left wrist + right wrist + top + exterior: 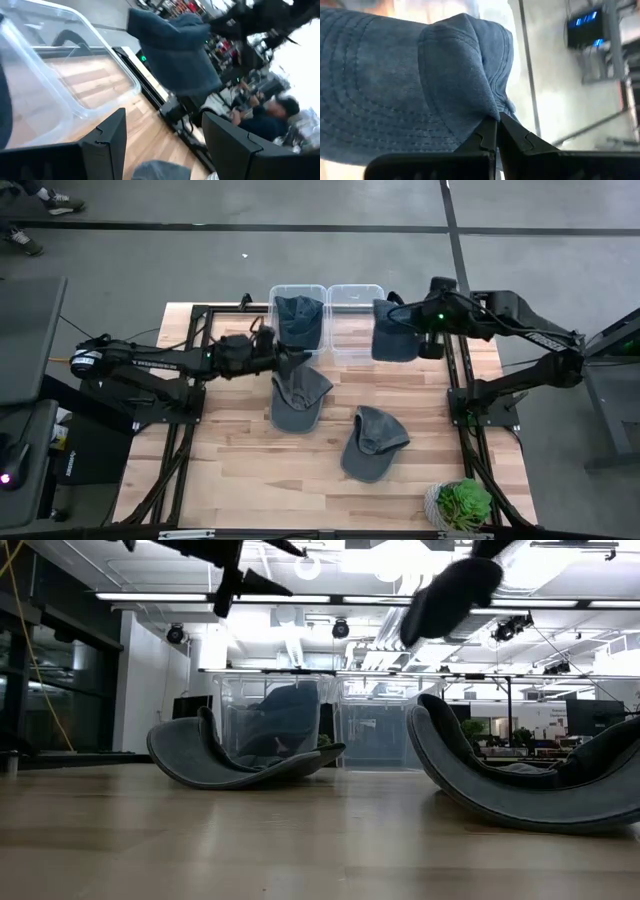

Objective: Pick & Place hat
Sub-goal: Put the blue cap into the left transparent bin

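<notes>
Several dark blue-grey hats show. One hat (394, 332) hangs from my right gripper (408, 314), which is shut on it by the right clear bin (355, 296); in the low view this hat (450, 590) is high in the air. Another hat (298, 314) lies inside the left clear bin (297, 290). Two more rest on the table, one (297, 400) below my left gripper (290, 363) and one (372, 442) nearer the front. My left gripper (165, 150) is open, above the table and touching nothing. My right gripper pinches a gathered fold of the hat's crown (487, 107) between its two shut fingers (485, 140), beside the stitched brim (375, 100). The fingers slant down from the table's right. The hat is lifted clear and hangs below the fingers.
A potted plant (462, 502) stands at the table's near right corner. Black frame rails (455, 380) run along both sides of the wooden table (240, 470). In the left wrist view a person (280, 115) sits beyond the table.
</notes>
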Tool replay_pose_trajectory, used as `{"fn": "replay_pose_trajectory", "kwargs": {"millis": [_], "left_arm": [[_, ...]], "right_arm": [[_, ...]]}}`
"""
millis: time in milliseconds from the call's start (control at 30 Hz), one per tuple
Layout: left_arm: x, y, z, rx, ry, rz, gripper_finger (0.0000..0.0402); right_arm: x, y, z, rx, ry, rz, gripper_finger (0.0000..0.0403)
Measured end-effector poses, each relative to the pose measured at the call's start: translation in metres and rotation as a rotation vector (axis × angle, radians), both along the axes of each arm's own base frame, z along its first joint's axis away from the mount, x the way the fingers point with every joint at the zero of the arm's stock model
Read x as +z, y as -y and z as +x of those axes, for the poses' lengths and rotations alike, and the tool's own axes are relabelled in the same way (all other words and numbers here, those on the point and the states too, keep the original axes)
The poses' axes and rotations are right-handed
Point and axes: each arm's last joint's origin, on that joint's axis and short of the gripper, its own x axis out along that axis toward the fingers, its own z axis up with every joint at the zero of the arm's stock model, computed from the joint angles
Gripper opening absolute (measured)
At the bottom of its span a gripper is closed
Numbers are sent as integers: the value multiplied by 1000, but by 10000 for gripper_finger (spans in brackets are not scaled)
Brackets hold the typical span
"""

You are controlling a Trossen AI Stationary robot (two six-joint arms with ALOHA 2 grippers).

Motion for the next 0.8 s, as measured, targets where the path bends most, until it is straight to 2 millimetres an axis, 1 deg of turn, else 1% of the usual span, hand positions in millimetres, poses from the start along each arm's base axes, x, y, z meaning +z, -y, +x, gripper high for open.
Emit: {"fn": "replay_pose_trajectory", "kwargs": {"millis": [267, 400, 533, 633, 733, 800], "left_arm": [[0, -37, -5, 43, 45, -138, 205], [0, -58, -11, 91, 81, -227, 211], [0, -72, -16, 113, 114, -310, 244], [1, -79, -19, 80, 133, -357, 277], [4, -81, -19, 56, 170, -349, 301], [10, -81, -19, 40, 217, -326, 310]], "right_arm": [[5, 7, 36, 142, 125, -64, 0], [10, 11, 52, 179, 205, -122, 0], [16, 16, 65, 229, 326, -132, 0], [20, 25, 74, 255, 414, -130, 0], [18, 35, 81, 259, 442, -123, 0], [16, 44, 85, 260, 461, -109, 0]]}}
